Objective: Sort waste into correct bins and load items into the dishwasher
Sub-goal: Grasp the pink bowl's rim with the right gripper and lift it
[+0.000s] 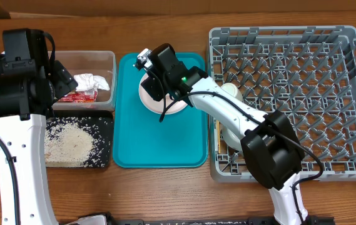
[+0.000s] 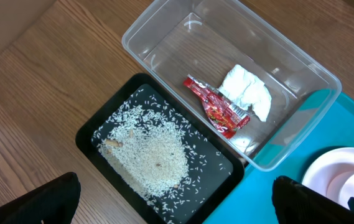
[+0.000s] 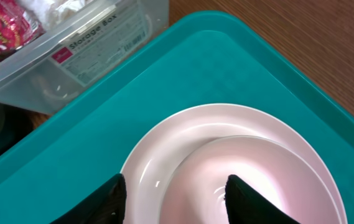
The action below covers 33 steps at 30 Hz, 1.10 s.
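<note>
A white-pink bowl [image 3: 257, 168] sits on the pale pink plate [image 3: 158, 155] on the teal tray [image 3: 164, 81]. My right gripper [image 3: 177, 199] is low over them and open. Its jaws straddle the bowl's near rim, one finger over the plate and one inside the bowl. The clear tub [image 2: 164, 25] holds the crumpled napkin [image 2: 246, 92] and the red wrapper [image 2: 217, 107]. Rice [image 2: 155, 152] lies in the black tray [image 2: 89, 134]. My left gripper [image 2: 177, 205] hangs open and empty above that tray's corner. The grey dish rack [image 1: 309, 94] stands at the right.
In the overhead view the teal tray [image 1: 159, 144] lies between the bins and the rack. Two pale round dishes [image 1: 231, 134] sit at the rack's left side, partly hidden by the right arm. Bare wood runs along the front edge.
</note>
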Motion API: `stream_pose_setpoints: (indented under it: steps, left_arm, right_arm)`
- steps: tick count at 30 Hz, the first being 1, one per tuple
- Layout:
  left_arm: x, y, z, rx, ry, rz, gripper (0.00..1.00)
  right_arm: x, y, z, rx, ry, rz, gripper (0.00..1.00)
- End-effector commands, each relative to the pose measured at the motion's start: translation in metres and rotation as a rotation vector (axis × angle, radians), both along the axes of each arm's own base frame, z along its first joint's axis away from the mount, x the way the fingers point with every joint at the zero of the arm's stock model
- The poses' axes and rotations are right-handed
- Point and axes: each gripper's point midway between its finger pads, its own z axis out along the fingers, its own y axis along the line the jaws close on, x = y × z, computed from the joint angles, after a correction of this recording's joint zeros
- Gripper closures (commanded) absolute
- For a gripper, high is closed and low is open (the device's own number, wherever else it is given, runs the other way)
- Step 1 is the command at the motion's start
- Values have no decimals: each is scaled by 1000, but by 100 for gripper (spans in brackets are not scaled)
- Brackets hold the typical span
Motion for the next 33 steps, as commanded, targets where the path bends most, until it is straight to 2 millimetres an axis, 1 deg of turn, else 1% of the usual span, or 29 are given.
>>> stream_pose_setpoints:
  steps: [1, 5, 9, 14, 19, 20, 25, 28, 33]
  left_arm:
    - [1, 0, 5, 4, -12, -9, 0]
    - [1, 0, 5, 4, -12, -9, 0]
    - [1, 0, 5, 4, -12, -9, 0]
    - [1, 0, 5, 4, -12, -9, 0]
    - [1, 0, 5, 4, -12, -9, 0]
    - [1, 0, 5, 4, -12, -9, 0]
    - [1, 0, 5, 4, -12, -9, 0]
    - [1, 0, 5, 4, -12, -9, 0]
    - [1, 0, 5, 4, -12, -9, 0]
  right_arm:
    - [1, -3, -9, -19, 1, -3, 53]
    - [-4, -6, -18, -14, 45, -34, 56]
    - [-14, -6, -28, -15, 102, -12, 61]
    - [-22, -8, -46, -48, 148, -7, 61]
    - [-23, -9, -62, -67, 170, -8, 61]
    - [-23, -9, -63, -69, 170, -7, 62]
    - [-23, -9, -63, -68, 170, -7, 73]
    - [-25, -12, -65, -79, 177, -10, 77]
    - [-22, -14, -64, -90, 165, -21, 78]
